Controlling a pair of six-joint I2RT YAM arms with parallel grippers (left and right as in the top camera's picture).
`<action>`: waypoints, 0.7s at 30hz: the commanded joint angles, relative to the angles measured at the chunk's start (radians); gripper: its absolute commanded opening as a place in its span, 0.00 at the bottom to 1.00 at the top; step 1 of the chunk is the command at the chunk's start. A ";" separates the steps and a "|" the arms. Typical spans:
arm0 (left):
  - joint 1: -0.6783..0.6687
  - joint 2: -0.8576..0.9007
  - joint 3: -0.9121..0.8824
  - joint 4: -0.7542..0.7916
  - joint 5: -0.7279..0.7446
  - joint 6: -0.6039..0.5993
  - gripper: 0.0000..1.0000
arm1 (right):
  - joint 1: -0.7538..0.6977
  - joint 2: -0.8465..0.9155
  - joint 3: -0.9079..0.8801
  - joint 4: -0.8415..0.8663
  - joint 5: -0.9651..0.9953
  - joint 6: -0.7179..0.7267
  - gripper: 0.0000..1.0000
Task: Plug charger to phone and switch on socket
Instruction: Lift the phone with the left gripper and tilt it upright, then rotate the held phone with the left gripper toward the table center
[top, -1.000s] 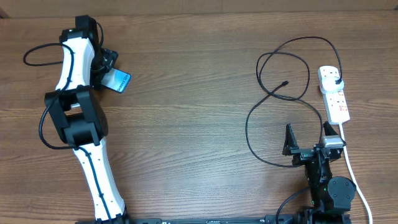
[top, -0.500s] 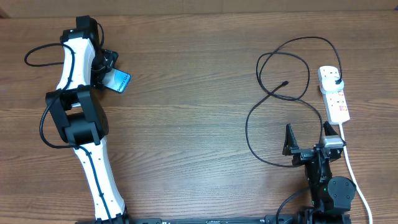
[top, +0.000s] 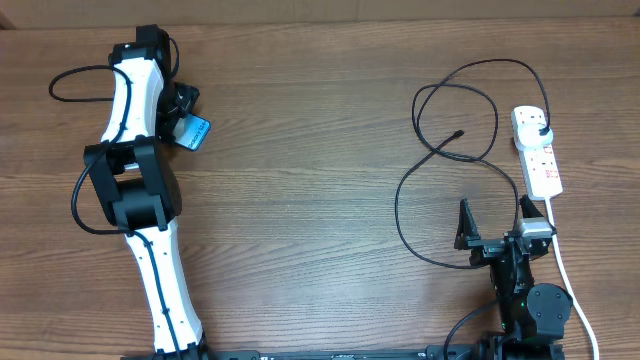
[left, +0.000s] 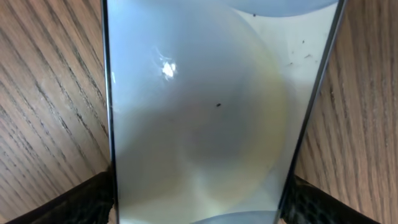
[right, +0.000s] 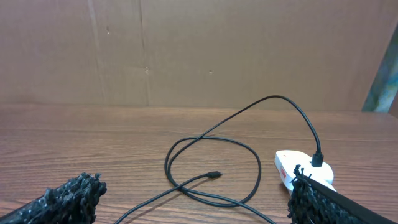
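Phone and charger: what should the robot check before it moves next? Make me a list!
1. Phone sits between the fingers of the left gripper: ok.
2. Grip on the phone is tight: cannot tell.
3. Right gripper open and empty: ok.
4. Charger plug tip lies free on the table: ok.
5. Adapter sits in the socket: ok.
6. Phone close to the charger plug tip: not ok, they are at opposite sides of the table.

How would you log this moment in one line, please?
left end effector: astride phone, grip unclear | right end effector: open | charger plug: unplugged | socket: untouched
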 joint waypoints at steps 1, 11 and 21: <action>-0.006 0.085 -0.026 -0.037 0.009 0.047 0.82 | -0.002 -0.008 -0.011 0.004 -0.005 0.003 1.00; -0.006 0.084 -0.022 -0.045 0.029 0.158 0.74 | -0.002 -0.008 -0.011 0.004 -0.005 0.003 1.00; -0.008 0.084 0.154 -0.225 0.060 0.206 0.64 | -0.002 -0.008 -0.011 0.004 -0.005 0.003 1.00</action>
